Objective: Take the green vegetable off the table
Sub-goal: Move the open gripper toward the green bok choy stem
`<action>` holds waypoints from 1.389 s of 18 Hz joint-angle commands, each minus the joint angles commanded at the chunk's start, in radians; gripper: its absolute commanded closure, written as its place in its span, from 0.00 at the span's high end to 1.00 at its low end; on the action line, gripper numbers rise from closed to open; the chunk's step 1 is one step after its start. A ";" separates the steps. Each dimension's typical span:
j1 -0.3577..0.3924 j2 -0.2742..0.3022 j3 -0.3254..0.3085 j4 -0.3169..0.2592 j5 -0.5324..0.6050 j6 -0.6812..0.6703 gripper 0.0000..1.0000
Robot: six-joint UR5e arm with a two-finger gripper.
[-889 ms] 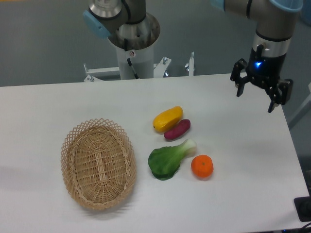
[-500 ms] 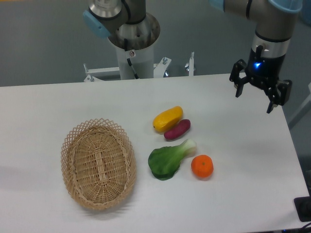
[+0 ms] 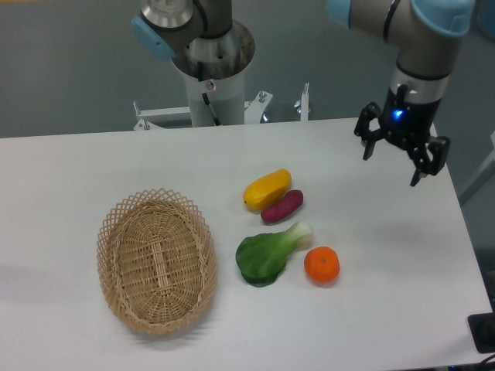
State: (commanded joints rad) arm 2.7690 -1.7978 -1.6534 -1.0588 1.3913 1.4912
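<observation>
The green vegetable [image 3: 268, 253] is a toy bok choy with a dark-green leafy head and a pale stem. It lies on the white table [image 3: 77, 170] near the middle, its stem pointing up and right. My gripper [image 3: 391, 165] hangs open and empty above the table's far right part, well up and right of the vegetable.
A yellow oblong fruit [image 3: 267, 188] and a purple sweet potato [image 3: 282, 206] lie just behind the vegetable. An orange [image 3: 322, 265] sits close to its right. A wicker basket [image 3: 156, 258] stands at the left. The table's right edge is near the gripper.
The gripper has shifted a little to the left, toward the table's middle. The objects on the table have not moved.
</observation>
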 joint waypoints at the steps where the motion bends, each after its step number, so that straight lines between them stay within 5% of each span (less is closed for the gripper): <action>1: -0.023 -0.005 -0.023 0.031 0.002 -0.020 1.00; 4: -0.045 -0.034 -0.055 0.083 0.005 -0.083 1.00; 15: -0.190 -0.153 -0.123 0.115 0.164 -0.055 1.00; 18: -0.198 -0.167 -0.155 0.209 0.164 -0.051 1.00; 25: -0.209 -0.166 -0.197 0.212 0.166 -0.049 1.00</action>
State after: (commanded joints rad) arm 2.5602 -1.9635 -1.8499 -0.8468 1.5570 1.4420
